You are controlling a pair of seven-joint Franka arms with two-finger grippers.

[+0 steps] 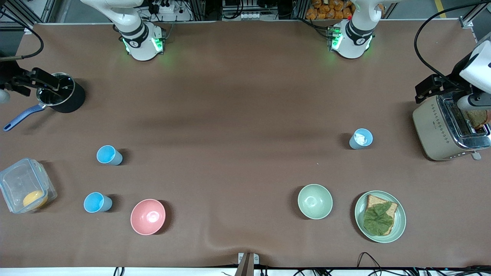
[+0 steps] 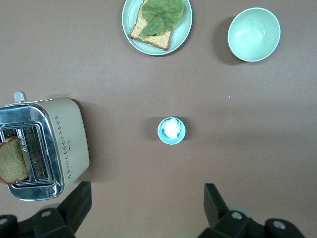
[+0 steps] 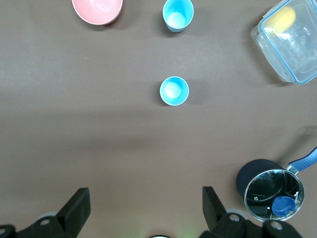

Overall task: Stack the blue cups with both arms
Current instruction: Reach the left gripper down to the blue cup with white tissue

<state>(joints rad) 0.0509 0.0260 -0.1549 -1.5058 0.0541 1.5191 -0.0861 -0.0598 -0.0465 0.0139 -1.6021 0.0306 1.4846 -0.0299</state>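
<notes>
Three blue cups stand upright on the brown table. Two are toward the right arm's end: one (image 1: 109, 155) farther from the front camera, one (image 1: 97, 202) nearer, beside the pink bowl. Both show in the right wrist view (image 3: 174, 91) (image 3: 178, 15). The paler cup with a white scrap inside (image 1: 361, 138) stands toward the left arm's end and shows in the left wrist view (image 2: 171, 131). My left gripper (image 2: 146, 193) is open and empty, high over the table near that cup. My right gripper (image 3: 146, 194) is open and empty, high over the table. Both grippers show in the front view.
A pink bowl (image 1: 148, 216), a pale green bowl (image 1: 315, 201) and a plate with bread and lettuce (image 1: 379, 216) lie near the front edge. A toaster (image 1: 448, 128) with bread stands at the left arm's end. A black pot (image 1: 61, 97) and a plastic container (image 1: 25, 190) stand at the right arm's end.
</notes>
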